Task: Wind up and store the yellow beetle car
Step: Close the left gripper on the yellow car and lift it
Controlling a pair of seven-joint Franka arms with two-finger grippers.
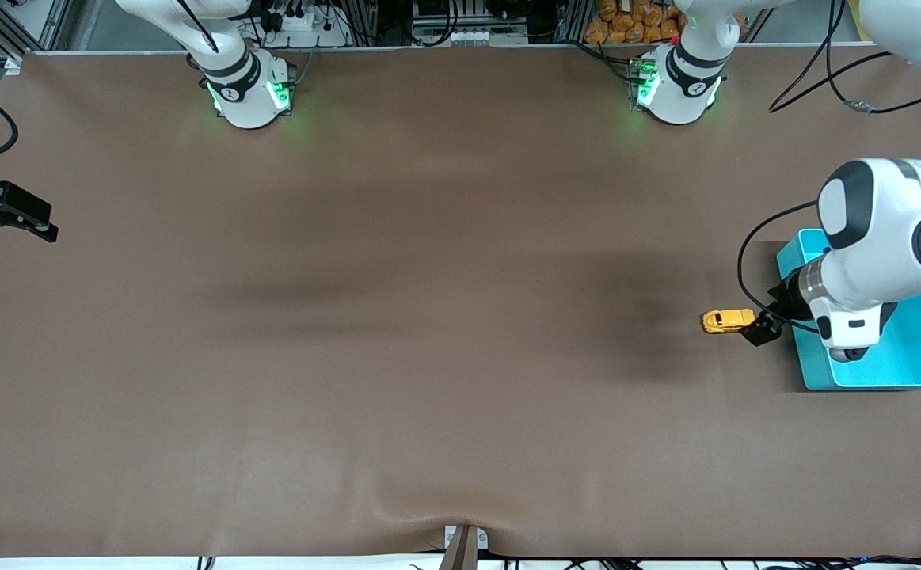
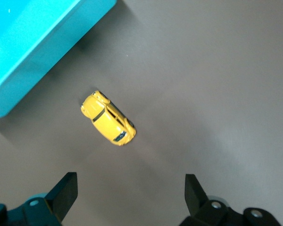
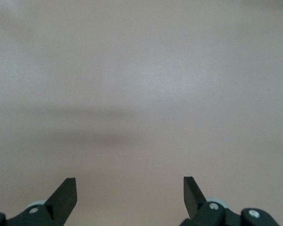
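The yellow beetle car [image 1: 728, 321] stands on its wheels on the brown table, just beside the turquoise bin [image 1: 919, 348] at the left arm's end. My left gripper [image 1: 761, 328] hangs open over the strip of table between car and bin, close to the car's end, holding nothing. In the left wrist view the car [image 2: 108, 124] lies ahead of the open left gripper [image 2: 129, 188], apart from both fingertips, with a corner of the bin [image 2: 28, 47] beside it. My right gripper [image 1: 42, 225] waits open at the right arm's end, over bare table [image 3: 129, 188].
The left arm's white forearm [image 1: 880, 237] reaches over the bin and hides part of it. Both robot bases [image 1: 250, 91] stand along the table edge farthest from the front camera. A metal bracket [image 1: 464, 542] sits at the nearest edge.
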